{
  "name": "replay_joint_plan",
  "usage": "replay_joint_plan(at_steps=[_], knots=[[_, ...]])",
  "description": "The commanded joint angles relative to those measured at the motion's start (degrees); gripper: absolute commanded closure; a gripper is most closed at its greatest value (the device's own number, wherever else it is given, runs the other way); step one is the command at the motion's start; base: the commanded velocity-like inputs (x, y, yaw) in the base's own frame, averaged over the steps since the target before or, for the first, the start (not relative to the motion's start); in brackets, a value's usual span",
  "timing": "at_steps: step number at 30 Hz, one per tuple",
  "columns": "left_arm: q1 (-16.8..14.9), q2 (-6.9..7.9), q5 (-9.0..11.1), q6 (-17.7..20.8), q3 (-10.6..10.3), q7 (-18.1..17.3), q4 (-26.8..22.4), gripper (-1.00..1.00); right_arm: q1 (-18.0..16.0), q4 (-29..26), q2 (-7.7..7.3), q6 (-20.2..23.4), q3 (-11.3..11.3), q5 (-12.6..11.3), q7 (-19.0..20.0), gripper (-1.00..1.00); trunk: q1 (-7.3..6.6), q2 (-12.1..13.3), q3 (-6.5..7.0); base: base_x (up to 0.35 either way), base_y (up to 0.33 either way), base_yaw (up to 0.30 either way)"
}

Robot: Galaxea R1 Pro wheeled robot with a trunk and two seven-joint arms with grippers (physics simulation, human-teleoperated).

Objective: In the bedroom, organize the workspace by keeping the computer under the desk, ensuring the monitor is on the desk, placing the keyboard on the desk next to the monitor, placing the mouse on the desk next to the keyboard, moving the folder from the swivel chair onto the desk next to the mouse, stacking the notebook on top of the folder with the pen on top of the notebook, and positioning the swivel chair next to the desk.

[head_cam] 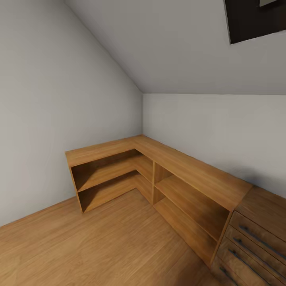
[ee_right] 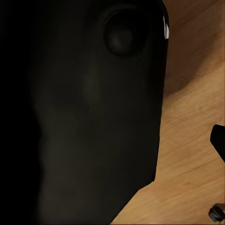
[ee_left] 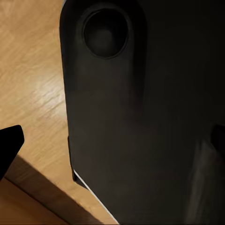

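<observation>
1. Gripper state: cannot tell for either arm; wrist views blocked by dark robot body [ee_left: 140, 117].
2. Task's things: nowhere visible.
3. Ahead: bare L-shaped corner shelf unit [head_cam: 159, 167], drawer chest [head_cam: 258, 234] at its right end.
4. Risk: clipping shelf corner when turning on wooden floor [head_cam: 91, 246].

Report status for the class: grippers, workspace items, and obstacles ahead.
Grippers: state cannot be told. Task items: none sighted; facing L-shaped wooden corner shelf unit, wooden drawer cabinet alongside. Wooden plank floor ahead.
</observation>
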Motion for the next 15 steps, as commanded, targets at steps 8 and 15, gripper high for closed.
replay_joint_plan(at_steps=[8, 15], knots=[[-1.3, -2.58, -0.5, 1.3, -1.1, 0.1, -1.6, -1.0, -2.1, -0.3, 0.92, 0.8, 0.0, 0.2, 0.3, -1.0, -1.53, 2.8, 1.23, 0.0, 0.0, 0.0], [-1.3, -3.5, -0.6, 1.4, -1.1, 0.1, -1.7, -1.0, -2.3, -0.3, 0.88, 0.9, 0.1, 0.2, 0.4, -1.0, -3.07, 5.6, 2.49, 0.0, 0.0, 0.0]])
